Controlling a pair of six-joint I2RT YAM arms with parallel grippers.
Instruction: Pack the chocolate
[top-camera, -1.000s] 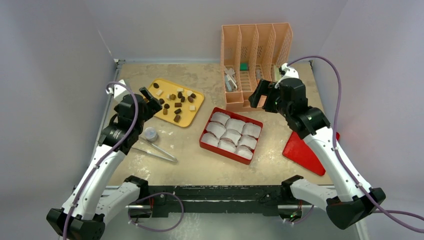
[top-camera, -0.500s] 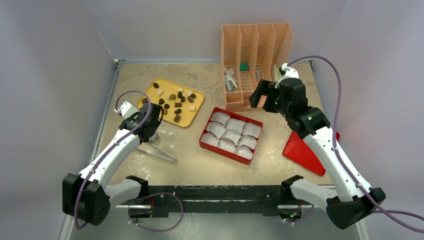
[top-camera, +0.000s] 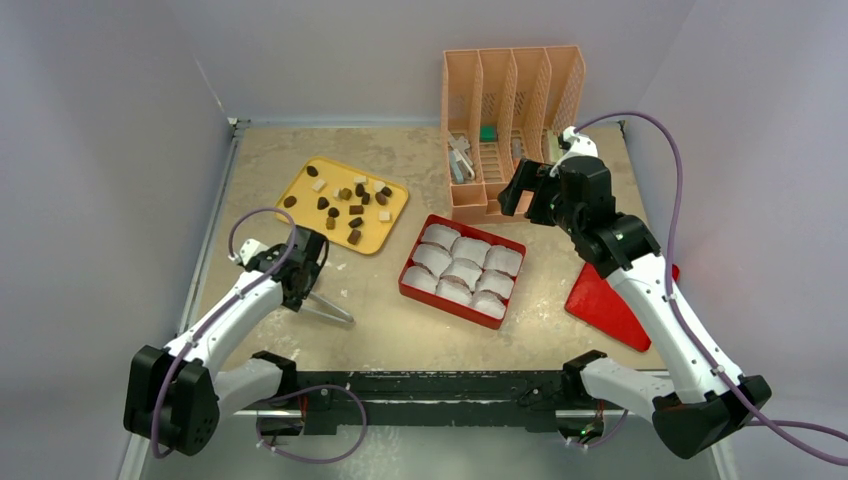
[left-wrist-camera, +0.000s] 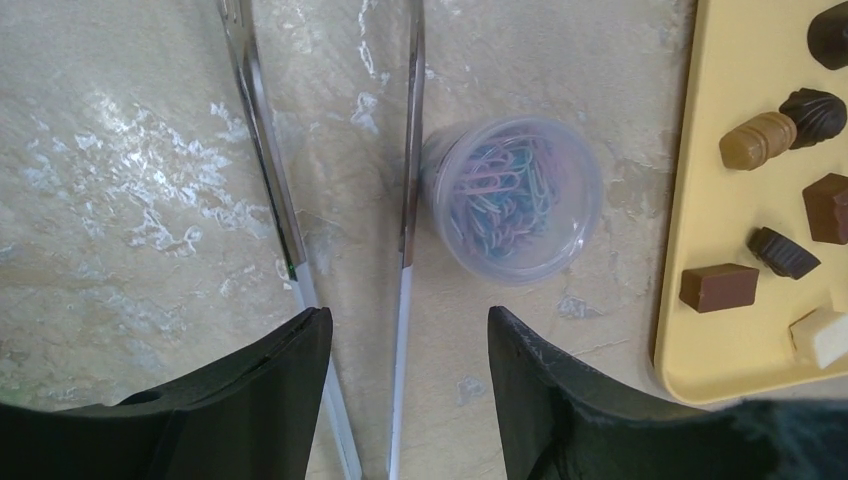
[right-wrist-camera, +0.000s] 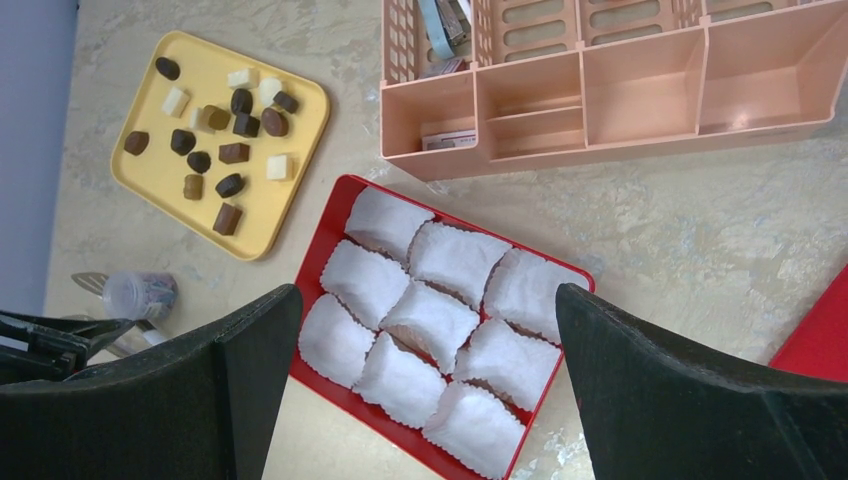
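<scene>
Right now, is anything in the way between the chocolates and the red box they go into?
Nothing visible. Only bare table lies between the yellow tray holding the chocolates and the red box. The jar of paper clips sits near the tray's front left corner, by the left gripper, off that path.

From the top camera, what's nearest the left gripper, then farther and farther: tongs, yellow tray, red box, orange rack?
1. Tongs, right beneath the left gripper.
2. Yellow tray, just behind.
3. Red box, off to the right.
4. Orange rack, far back right.
</scene>
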